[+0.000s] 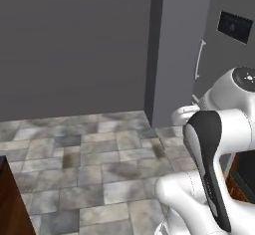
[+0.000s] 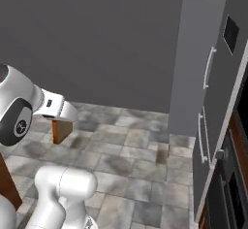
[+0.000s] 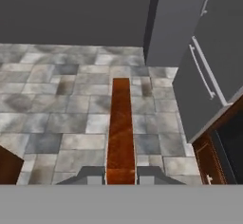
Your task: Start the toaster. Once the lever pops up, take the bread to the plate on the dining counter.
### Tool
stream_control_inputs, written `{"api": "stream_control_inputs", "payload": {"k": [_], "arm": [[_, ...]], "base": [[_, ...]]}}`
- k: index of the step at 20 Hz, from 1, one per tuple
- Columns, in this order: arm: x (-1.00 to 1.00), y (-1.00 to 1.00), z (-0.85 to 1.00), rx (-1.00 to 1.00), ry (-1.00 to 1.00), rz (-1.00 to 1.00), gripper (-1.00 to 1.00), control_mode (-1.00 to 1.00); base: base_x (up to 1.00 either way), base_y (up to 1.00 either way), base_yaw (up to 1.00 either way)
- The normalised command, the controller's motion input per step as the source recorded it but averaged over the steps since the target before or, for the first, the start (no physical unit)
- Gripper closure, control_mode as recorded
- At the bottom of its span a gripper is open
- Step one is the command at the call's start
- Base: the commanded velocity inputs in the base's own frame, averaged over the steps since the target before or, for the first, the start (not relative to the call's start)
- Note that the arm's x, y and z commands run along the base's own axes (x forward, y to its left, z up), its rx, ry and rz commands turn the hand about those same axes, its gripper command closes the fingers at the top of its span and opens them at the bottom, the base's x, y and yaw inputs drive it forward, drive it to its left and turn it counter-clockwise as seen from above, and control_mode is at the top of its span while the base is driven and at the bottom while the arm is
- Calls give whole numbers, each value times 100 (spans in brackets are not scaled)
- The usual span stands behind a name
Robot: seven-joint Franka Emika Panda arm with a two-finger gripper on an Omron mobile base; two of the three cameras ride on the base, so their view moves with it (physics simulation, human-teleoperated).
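The bread is a tan-brown slice seen edge-on, running up the hand view from between my fingertips. My gripper is shut on the bread, with a dark fingertip pressed against each face. From the right base view, the bread hangs below my gripper, well above the tiled floor. The toaster, its lever and the plate are out of view.
A tall grey fridge with pale handles stands to the right, beside a plain grey wall. Grey stone floor tiles lie ahead. A dark wooden corner sits at lower left, and a wooden cabinet with a dark oven front at lower right.
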Motion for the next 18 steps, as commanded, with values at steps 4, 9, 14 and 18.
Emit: {"api": "stream_control_inputs", "payload": {"k": [4,9,14,18], "arm": [[0,0,0,0,0,0,100,100],[0,0,0,0,0,0,100,100],[0,0,0,0,0,0,100,100],[0,0,0,0,0,0,100,100]], "base": [[100,0,16],[100,-22,23],[100,-11,39],[100,-16,69]]}}
